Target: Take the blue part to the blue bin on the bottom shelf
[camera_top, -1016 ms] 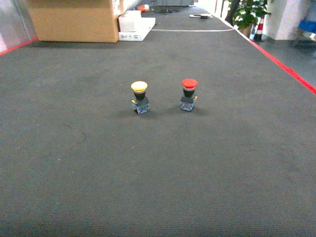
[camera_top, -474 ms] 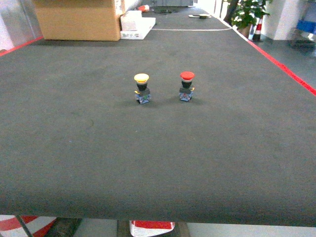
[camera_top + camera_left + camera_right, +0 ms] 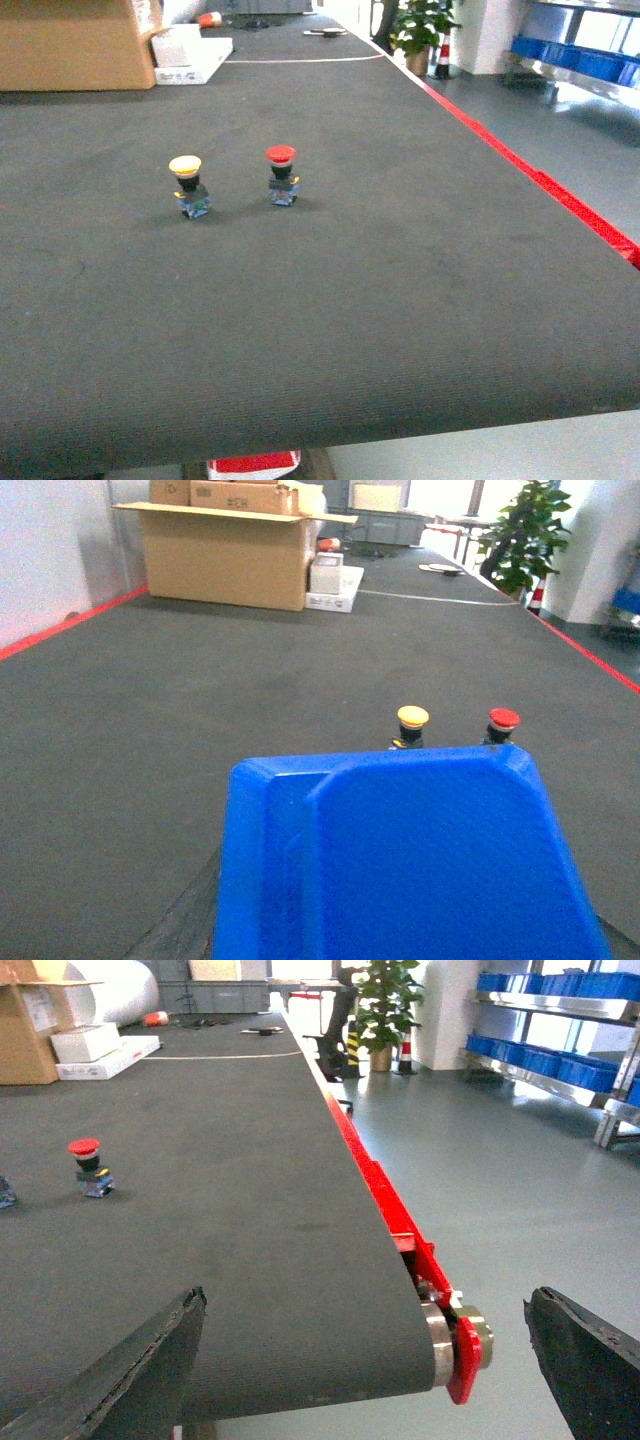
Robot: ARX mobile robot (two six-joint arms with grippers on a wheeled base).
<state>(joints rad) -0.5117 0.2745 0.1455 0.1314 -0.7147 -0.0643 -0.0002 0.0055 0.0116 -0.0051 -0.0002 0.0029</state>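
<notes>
The blue part (image 3: 420, 860) fills the lower half of the left wrist view, very close to the camera. My left gripper (image 3: 400, 945) is shut on it, and a dark finger (image 3: 190, 912) shows at each side of it. In the right wrist view my right gripper (image 3: 365, 1360) stands open and empty over the belt's near right corner. Blue crates (image 3: 520, 1055) sit on a steel rack (image 3: 560, 1078) far to the right. I cannot tell which of them is the blue bin or which level is the bottom shelf. Neither gripper shows in the head view.
A yellow-capped button (image 3: 188, 185) and a red-capped button (image 3: 282, 174) stand upright on the dark belt (image 3: 400, 260). A cardboard box (image 3: 70, 45) and white boxes (image 3: 190, 55) sit at the far end. A red rail (image 3: 560, 200) edges the belt's right side, with grey floor beyond.
The head view has swung to the right. Both buttons have shifted left in it, and more of the belt's right edge, the floor and the distant rack has come into view.
</notes>
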